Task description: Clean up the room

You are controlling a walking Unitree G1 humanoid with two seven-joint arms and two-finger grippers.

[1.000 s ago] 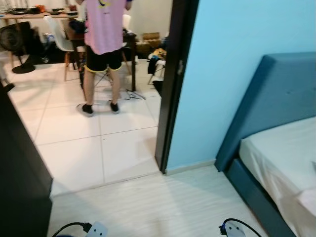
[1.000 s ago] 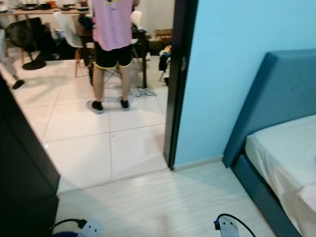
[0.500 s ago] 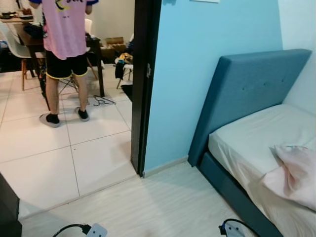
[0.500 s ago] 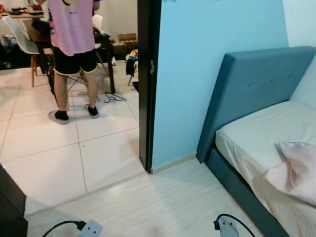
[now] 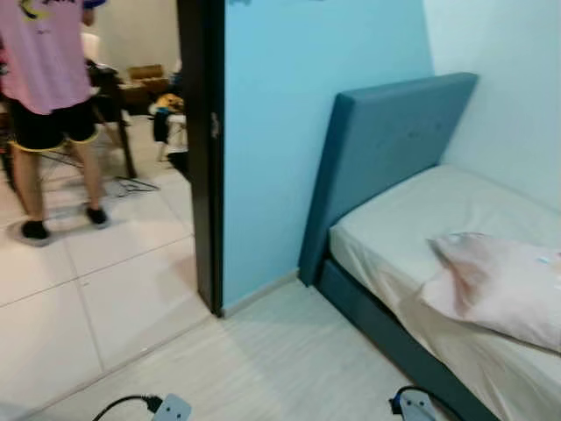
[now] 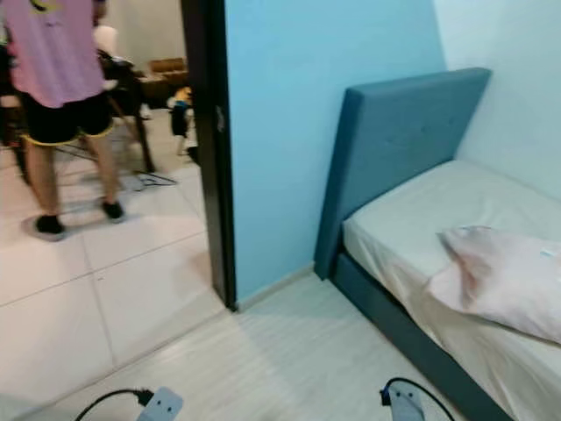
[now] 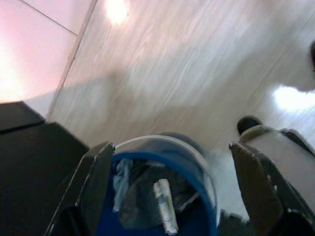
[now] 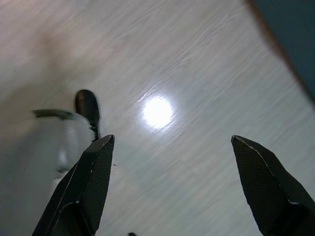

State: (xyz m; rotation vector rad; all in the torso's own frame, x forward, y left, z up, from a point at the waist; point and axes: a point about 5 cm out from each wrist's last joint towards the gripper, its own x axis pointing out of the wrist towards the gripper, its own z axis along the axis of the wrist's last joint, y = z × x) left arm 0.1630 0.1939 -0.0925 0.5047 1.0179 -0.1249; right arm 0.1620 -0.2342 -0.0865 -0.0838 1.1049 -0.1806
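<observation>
Camera swung right, bed now partly in view

Since a second ago the head view has turned right: the person stands at the far left edge of the picture, and the bed with its blue headboard takes up the right. A pink pillow lies on the mattress, away from the headboard. Dark door frame stands between person and headboard.

Left wrist view adds a blue bin with trash inside, between the left gripper fingers, which are spread wide, over wood floor. Right gripper fingers also spread, holding nothing, above bare floor beside the bed base. Both arms hang low.
</observation>
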